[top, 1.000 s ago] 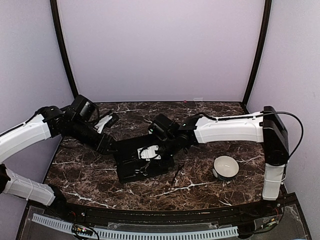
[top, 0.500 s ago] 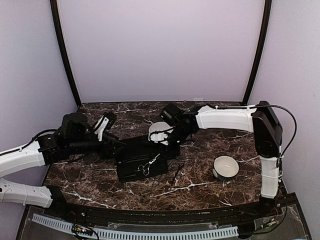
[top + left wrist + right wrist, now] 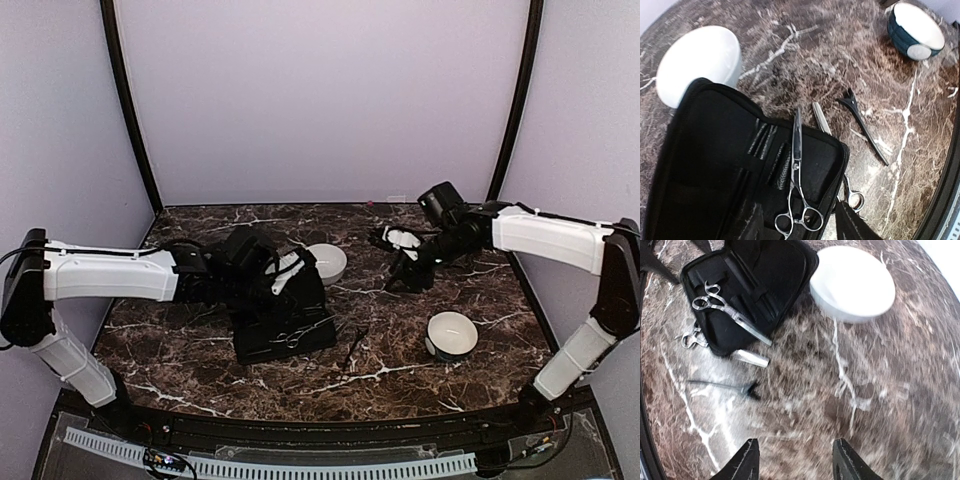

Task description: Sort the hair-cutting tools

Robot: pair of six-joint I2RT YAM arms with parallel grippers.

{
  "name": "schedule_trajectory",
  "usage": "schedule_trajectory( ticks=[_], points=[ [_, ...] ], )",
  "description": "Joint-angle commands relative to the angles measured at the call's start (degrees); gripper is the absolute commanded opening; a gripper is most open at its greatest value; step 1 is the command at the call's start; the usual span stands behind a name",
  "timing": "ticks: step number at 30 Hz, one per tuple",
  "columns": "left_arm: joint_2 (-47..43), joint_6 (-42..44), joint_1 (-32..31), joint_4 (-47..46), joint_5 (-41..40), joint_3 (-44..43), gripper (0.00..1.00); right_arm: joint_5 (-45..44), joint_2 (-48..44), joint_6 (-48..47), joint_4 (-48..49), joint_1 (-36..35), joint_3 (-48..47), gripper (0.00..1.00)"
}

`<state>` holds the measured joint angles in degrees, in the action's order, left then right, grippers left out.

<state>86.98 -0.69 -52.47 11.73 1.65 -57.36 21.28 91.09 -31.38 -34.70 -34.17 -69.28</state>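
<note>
Top external view shows the dark marble worktop (image 3: 180,350) carrying an open black zip case (image 3: 270,335) left of middle. A white bowl (image 3: 326,262) sits just beside the case's far corner. A second bowl (image 3: 451,333), white inside and dark blue outside, stands well apart to the right.

The left claw (image 3: 801,222) hangs over the case with its fingers spread and nothing between them. The right claw (image 3: 796,460) hangs above the far right of the worktop, also spread and empty.

Silver scissors (image 3: 797,160) lie on the case's open lining, beside slim black sticks (image 3: 771,150) tucked into its loops. A second pair of scissors (image 3: 751,358), with a ridged blade, lies partly under the case's edge. A black hair clip (image 3: 867,130) rests on the bare marble near that edge, apart from the case.
</note>
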Motion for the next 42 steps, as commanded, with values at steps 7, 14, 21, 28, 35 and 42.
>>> schedule_trajectory(
  ticks=[7,14,21,28,35,42],
  points=[
    [16.0,-0.6,-0.4,20.6,1.0,-16.8,0.41,7.7,-18.6,3.9,16.6,10.9,20.1,0.53],
    [23.9,0.0,-0.4,27.8,3.3,-24.7,0.28,10.7,-15.6,2.8,15.6,11.0,19.0,0.53],
    [27.5,0.7,-0.4,31.2,5.2,-27.8,0.2,10.8,-14.7,1.7,15.1,11.0,18.9,0.52],
    [29.0,0.4,-0.4,32.2,3.1,-28.0,0.2,11.7,-13.8,1.0,14.1,11.0,18.6,0.52],
    [29.3,-0.7,-0.4,30.1,1.0,-27.9,0.31,12.2,-13.5,0.8,13.9,10.9,18.6,0.52],
    [27.6,-0.2,-0.4,25.2,1.9,-27.9,0.21,11.7,-13.3,0.7,13.9,10.9,18.7,0.52]
  ],
)
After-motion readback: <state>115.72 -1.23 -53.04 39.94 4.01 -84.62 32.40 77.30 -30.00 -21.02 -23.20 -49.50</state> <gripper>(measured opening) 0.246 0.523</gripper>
